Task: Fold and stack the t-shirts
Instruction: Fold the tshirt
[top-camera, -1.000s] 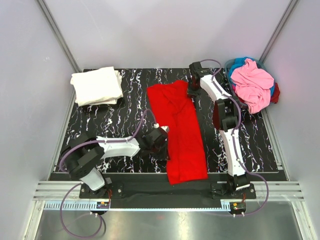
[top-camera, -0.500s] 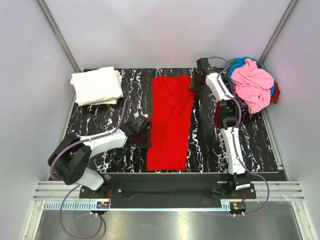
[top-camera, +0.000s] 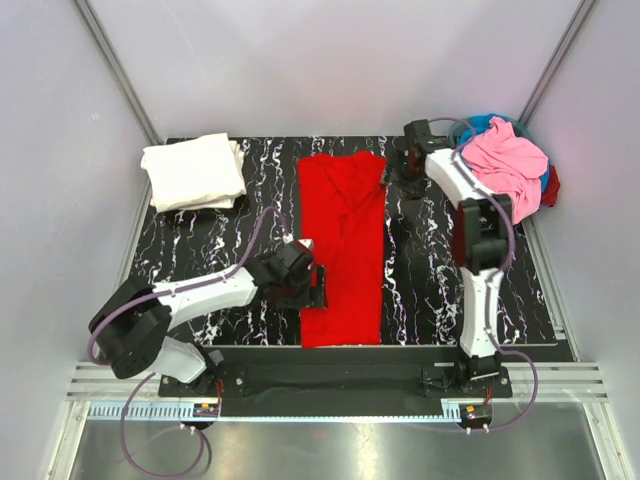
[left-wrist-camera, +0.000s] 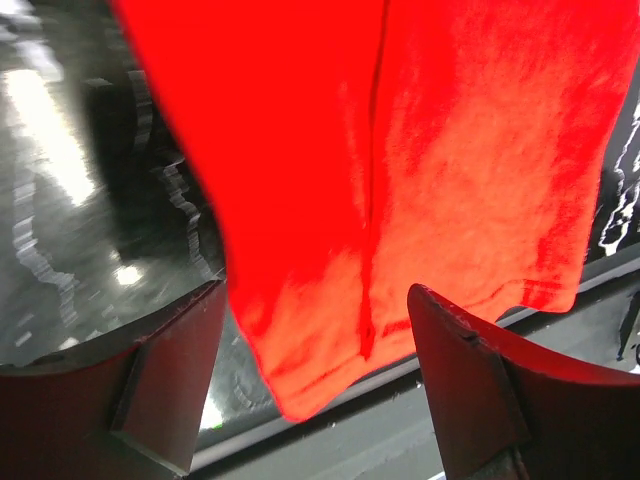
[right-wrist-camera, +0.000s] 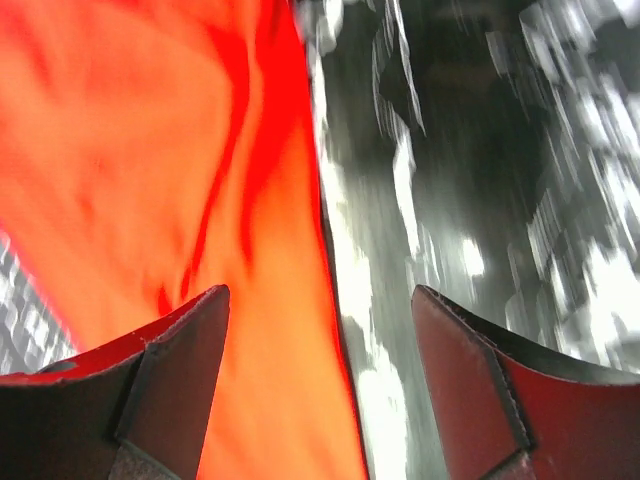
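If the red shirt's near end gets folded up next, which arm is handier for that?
Probably the left. The left gripper is open at the red shirt's near left edge, the hem right under it. The right gripper is open too, but up at the far corner.

Left arm runs low with a bent elbow, left gripper (top-camera: 303, 283) at the left edge of the red shirt (top-camera: 345, 230), toward its near end, jaws wide apart and gripping nothing. Right arm stretched far out, right gripper (top-camera: 398, 172) just beside the red shirt's far right corner, jaws spread too.
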